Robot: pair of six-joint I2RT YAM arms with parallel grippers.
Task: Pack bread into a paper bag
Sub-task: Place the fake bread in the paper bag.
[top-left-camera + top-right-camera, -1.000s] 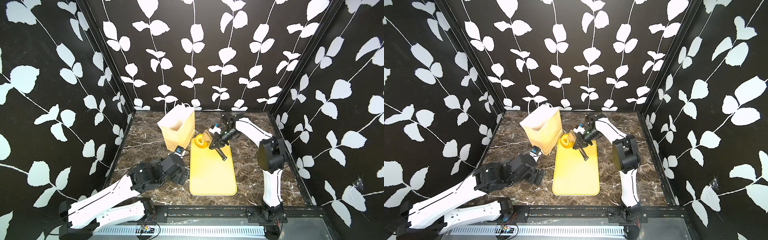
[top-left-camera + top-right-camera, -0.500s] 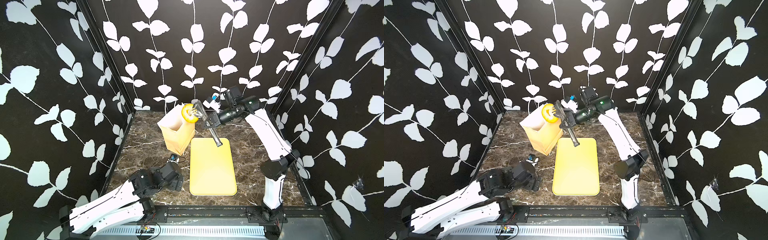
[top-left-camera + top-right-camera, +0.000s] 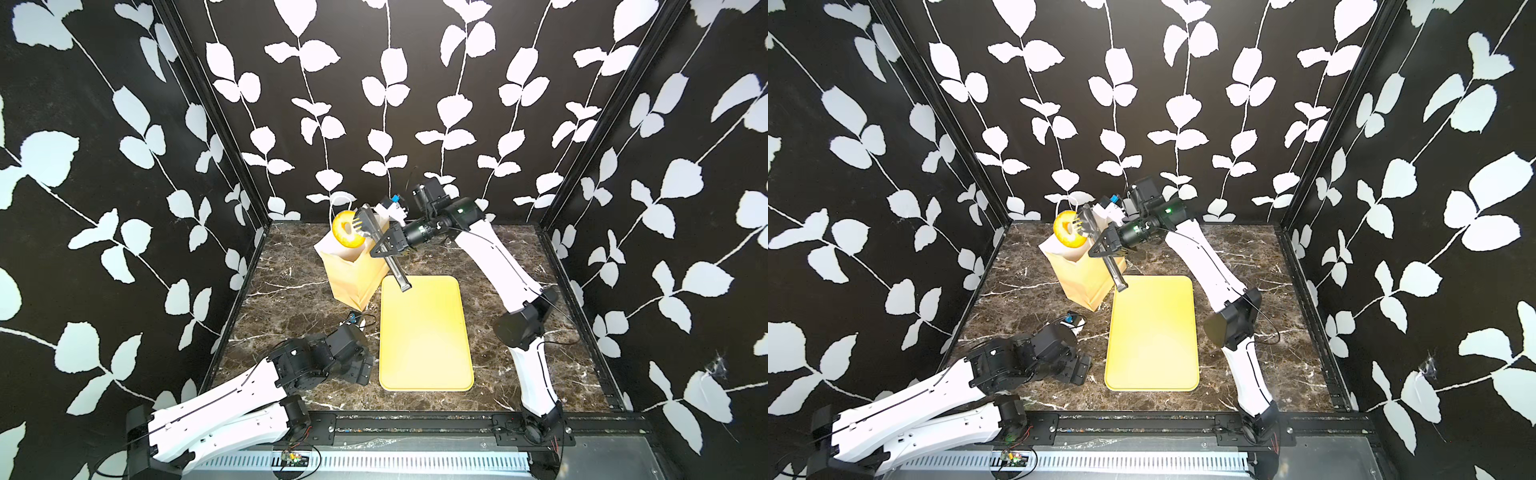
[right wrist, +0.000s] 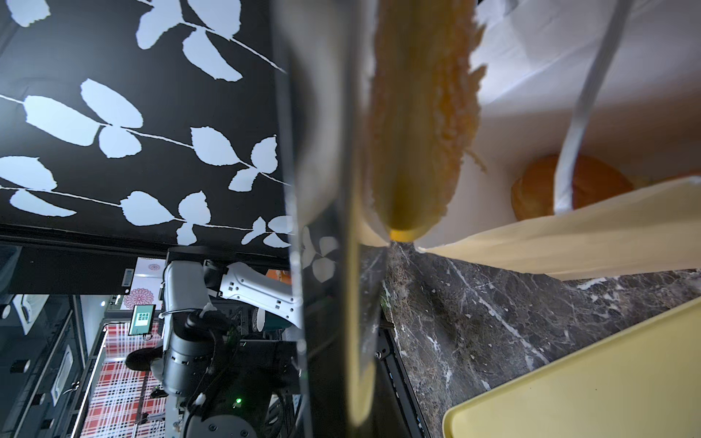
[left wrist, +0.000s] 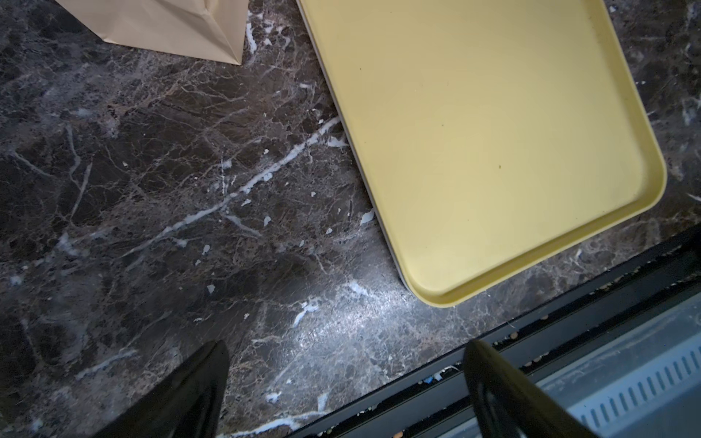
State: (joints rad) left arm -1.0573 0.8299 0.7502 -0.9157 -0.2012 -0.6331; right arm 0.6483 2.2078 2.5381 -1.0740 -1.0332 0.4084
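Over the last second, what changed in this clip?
The right gripper, jaws shut on the tongs, lifted the bagel off the far end of the tray to above the mouth of the paper bag. The left gripper, open, drew back slightly toward the near edge. Paper bag and tray stayed put.

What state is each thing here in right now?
Tan kraft paper bag: upright, open, round brown bun inside.
Silver metal tongs: clamped in right gripper.
Yellow ring-shaped bagel: pinched by the tongs, at the bag's mouth.
Flat yellow tray: bare.
Left gripper: jaws open, holding nothing.
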